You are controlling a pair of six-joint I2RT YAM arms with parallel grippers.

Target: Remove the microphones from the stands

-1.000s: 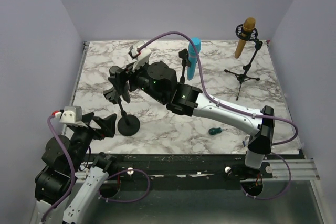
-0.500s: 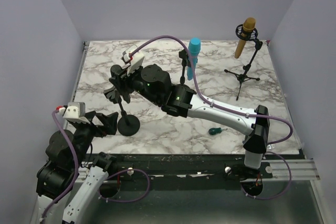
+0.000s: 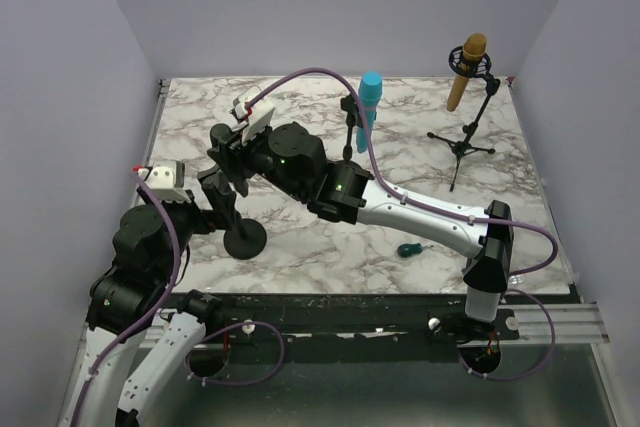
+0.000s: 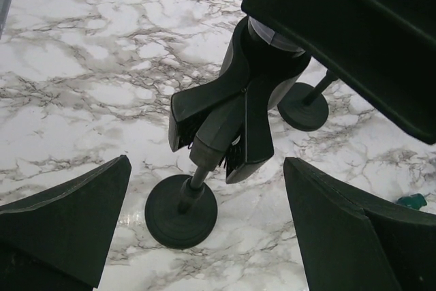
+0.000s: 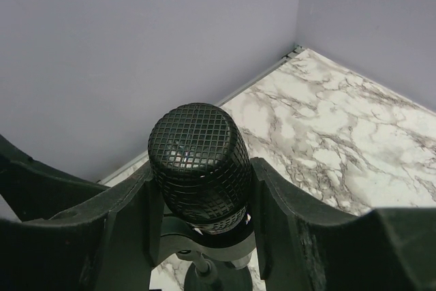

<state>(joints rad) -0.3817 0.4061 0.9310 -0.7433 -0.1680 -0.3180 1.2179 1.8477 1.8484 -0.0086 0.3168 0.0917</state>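
A black microphone [image 5: 197, 148] with a mesh head sits in the clip [image 4: 225, 120] of a round-based stand [image 3: 245, 239] at the table's left. My right gripper [image 5: 201, 168] is shut on the microphone's head, one finger pressed on each side. In the top view that gripper [image 3: 228, 162] covers the microphone. My left gripper [image 4: 206, 161] stands open in front of the stand, its fingers wide on either side of the pole and base [image 4: 180, 210], touching nothing.
A blue microphone [image 3: 369, 97] on its own stand rises at the back middle. A gold microphone [image 3: 466, 69] sits on a tripod stand at the back right. A small green object [image 3: 409, 249] lies near the front edge. Walls close in left and right.
My right gripper has closed onto the microphone's head. The left arm has moved forward, bringing its open gripper up to the stand.
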